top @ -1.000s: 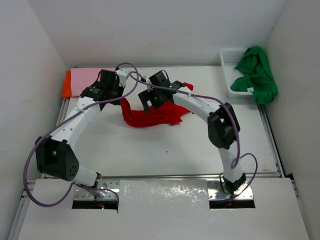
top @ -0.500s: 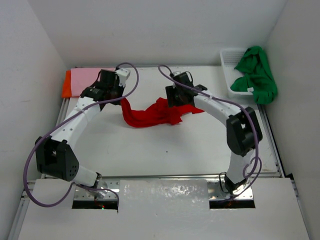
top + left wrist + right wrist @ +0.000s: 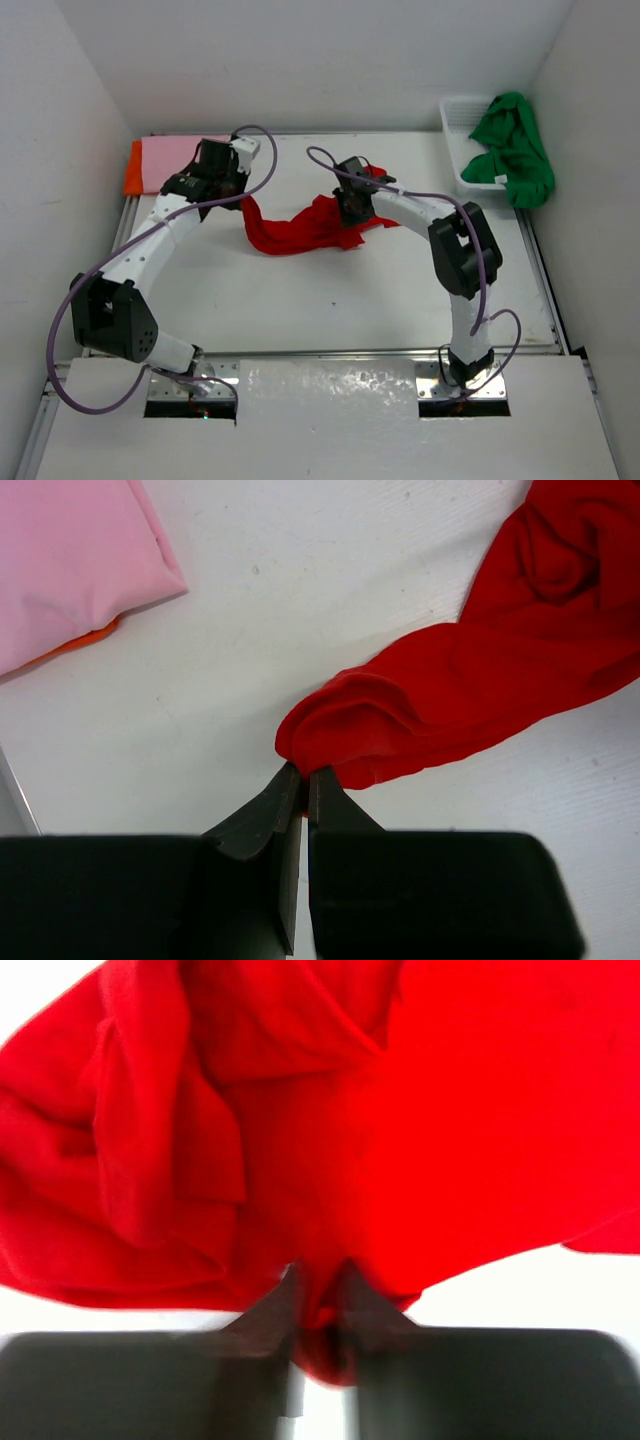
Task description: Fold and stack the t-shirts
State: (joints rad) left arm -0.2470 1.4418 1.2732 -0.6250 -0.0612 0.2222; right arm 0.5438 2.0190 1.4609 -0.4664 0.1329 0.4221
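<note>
The red t-shirt [image 3: 300, 228] lies crumpled and stretched between both grippers in the middle of the table. My left gripper [image 3: 240, 196] is shut on its left end; in the left wrist view the fingertips [image 3: 290, 780] pinch a fold of red cloth [image 3: 480, 670]. My right gripper [image 3: 352, 212] presses down on the shirt's right part, its jaws close together with red cloth [image 3: 300, 1110] bunched between them. The pink t-shirt [image 3: 170, 155] lies folded on the orange t-shirt [image 3: 131, 175] at the back left. The green t-shirt [image 3: 515, 145] hangs over the basket.
A white mesh basket [image 3: 455, 115] stands at the back right against the wall. White walls close in the table on the left, back and right. A purple cable [image 3: 260, 135] loops above the left arm.
My right arm swung to the right and came back down onto the red shirt's right part, and its jaws closed on the cloth. My left gripper stayed put, holding its end.
</note>
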